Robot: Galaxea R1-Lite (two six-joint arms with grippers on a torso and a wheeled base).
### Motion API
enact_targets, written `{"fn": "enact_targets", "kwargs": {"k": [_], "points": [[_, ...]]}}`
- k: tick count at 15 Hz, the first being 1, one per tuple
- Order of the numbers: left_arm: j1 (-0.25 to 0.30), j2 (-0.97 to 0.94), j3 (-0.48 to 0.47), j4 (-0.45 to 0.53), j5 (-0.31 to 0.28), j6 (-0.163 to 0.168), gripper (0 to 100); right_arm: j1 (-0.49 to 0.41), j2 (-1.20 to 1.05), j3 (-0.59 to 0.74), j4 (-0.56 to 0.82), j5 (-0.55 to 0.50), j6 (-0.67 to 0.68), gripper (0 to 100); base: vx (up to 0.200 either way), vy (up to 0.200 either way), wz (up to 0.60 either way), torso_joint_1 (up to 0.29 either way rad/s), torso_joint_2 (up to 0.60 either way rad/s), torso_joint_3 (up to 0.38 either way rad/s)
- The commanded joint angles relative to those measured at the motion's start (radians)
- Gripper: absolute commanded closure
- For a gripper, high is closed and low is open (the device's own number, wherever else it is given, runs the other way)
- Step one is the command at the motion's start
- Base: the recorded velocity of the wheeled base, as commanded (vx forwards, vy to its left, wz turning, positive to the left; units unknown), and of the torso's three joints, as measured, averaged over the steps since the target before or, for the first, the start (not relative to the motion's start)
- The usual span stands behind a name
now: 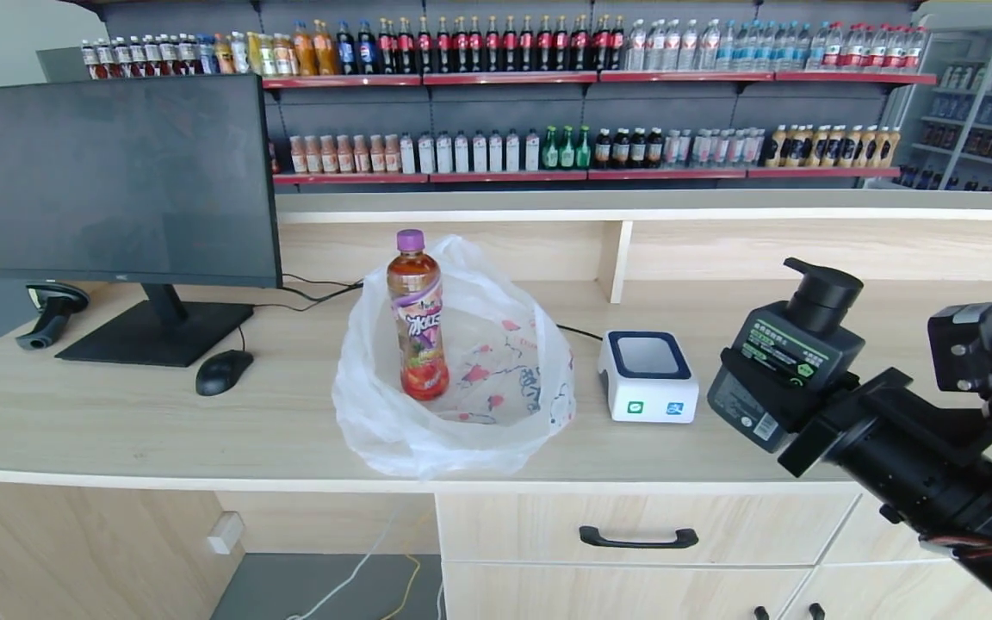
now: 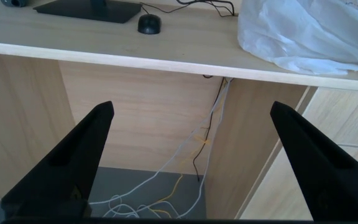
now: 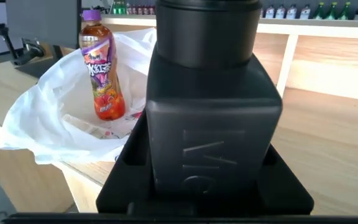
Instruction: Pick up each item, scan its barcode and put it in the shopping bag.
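The right tool (image 1: 823, 422) is clamped on a dark pump bottle (image 1: 784, 357), tilted above the surface (image 1: 117, 413) just right of the scanner (image 1: 647, 376); a tea bottle (image 1: 417, 319) stands upright in the shopping bag (image 1: 513, 387); the left tool (image 2: 191, 109), fingers apart, hangs higher than the surface, just off its front edge.

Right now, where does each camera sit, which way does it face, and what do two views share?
Head view: on the head, facing forward and down at counter, shopping bag, scanner; right arm's tool shut on a black bottle.
Left wrist view: on the left wrist, before the counter, facing its front and cables; left tool open.
Right wrist view: on the right wrist, facing past the black bottle toward the bag.
Shared: head and right wrist views show the tea bottle standing in the bag.
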Motion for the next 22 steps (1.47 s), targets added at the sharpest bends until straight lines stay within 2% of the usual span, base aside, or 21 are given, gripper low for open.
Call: {"fn": "enact_targets", "kwargs": {"k": [1, 10, 16, 20, 22], "points": [[0.001, 0.001, 0.0, 0.0, 0.0, -0.001, 0, 0.001, -0.001, 0.002, -0.002, 0.001, 0.0, 100, 0.0, 0.2, 0.0, 0.027, 0.01, -0.002], [0.001, 0.0, 0.0, 0.0, 0.0, -0.001, 0, 0.001, -0.023, 0.006, -0.002, 0.001, -0.006, 100, 0.0, 0.2, 0.0, 0.006, 0.0, 0.003], [0.001, 0.0, 0.002, 0.0, 0.0, 0.002, 0, 0.001, -0.044, 0.025, -0.002, 0.001, -0.006, 100, 0.0, 0.0, 0.0, 0.0, 0.0, 0.0], [0.001, 0.0, 0.0, 0.0, 0.0, 0.002, 0, 0.001, -0.046, 0.029, -0.002, 0.001, -0.006, 100, 0.2, 0.0, 0.0, 0.005, 0.01, 0.002], [0.001, 0.0, 0.002, 0.0, 0.0, 0.002, 0, 0.001, -0.046, 0.027, -0.002, 0.001, -0.006, 100, 0.0, 0.0, 0.0, 0.0, 0.0, 0.0]]}}
